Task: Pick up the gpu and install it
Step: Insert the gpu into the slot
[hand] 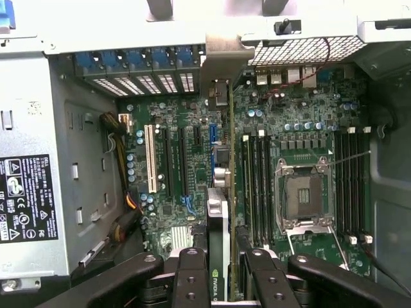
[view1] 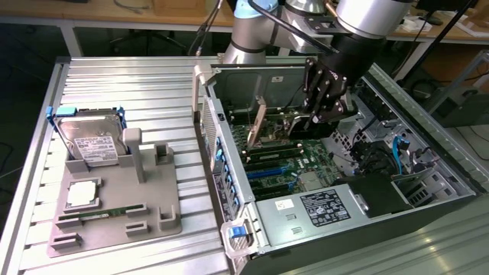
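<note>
My gripper [view1: 324, 112] reaches down into the open computer case [view1: 428, 143] and is shut on the gpu [view1: 260, 118]. The card stands on edge above the motherboard [view1: 287, 166]. In the wrist view the gpu [hand: 217, 218] runs edge-on between the black fingers [hand: 191, 276], with a green logo label near the grip. Its silver end bracket [hand: 221, 70] is still clear of the case's rear slot openings. The card lines up beside the blue expansion slot [hand: 211, 138]. Whether its edge is pressed into a slot I cannot tell.
A grey fixture [view1: 153, 215] on the metal table at the exterior view's left carries a silver hard drive [view1: 91, 140], a processor chip [view1: 82, 195] and a green memory stick [view1: 103, 213]. Inside the case are a power supply [view1: 321, 206], a processor socket [hand: 302, 199] and cables [hand: 125, 192].
</note>
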`<state>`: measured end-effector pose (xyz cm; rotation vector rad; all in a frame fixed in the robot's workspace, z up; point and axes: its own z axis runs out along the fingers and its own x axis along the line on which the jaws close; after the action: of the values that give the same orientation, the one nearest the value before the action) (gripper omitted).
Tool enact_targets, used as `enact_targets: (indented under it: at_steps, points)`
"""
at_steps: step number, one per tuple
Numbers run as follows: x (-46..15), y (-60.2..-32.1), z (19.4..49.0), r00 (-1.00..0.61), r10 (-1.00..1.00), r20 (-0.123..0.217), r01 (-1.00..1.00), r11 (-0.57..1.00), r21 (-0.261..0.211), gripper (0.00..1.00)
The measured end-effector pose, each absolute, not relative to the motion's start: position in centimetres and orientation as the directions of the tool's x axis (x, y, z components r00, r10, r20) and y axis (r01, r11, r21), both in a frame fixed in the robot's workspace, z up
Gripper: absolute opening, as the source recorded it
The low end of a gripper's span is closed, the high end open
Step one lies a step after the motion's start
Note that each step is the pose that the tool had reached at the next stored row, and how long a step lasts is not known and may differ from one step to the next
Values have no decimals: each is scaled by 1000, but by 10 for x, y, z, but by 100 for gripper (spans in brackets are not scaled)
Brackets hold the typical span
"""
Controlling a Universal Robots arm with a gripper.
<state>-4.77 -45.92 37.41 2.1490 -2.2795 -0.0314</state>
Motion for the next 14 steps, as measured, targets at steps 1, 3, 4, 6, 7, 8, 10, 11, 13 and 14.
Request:
enact_targets:
  at_steps: [1, 3, 4, 6, 7, 8, 10, 11, 13, 14]
  points:
    - [-48, -459, 373, -58, -998, -8, -998, 58, 20, 27]
    - [-48, -458, 371, -57, -998, -8, -998, 57, 20, 27]
    - [-48, -458, 371, -57, -998, -8, -998, 56, 20, 27]
    - [-48, -458, 369, -56, -998, -8, -998, 55, 20, 27]
    - [-48, -457, 368, -55, -998, -8, -998, 55, 20, 27]
    - [-48, -457, 367, -54, -998, -7, -998, 54, 20, 27]
    - [-48, -457, 366, -53, -999, -8, -998, 53, 21, 27]
    - [-48, -457, 365, -53, -999, -8, -998, 53, 21, 27]
    - [-48, -457, 364, -52, -999, -8, -998, 52, 20, 27]
    - [-48, -456, 363, -52, -999, -8, -998, 52, 20, 27]
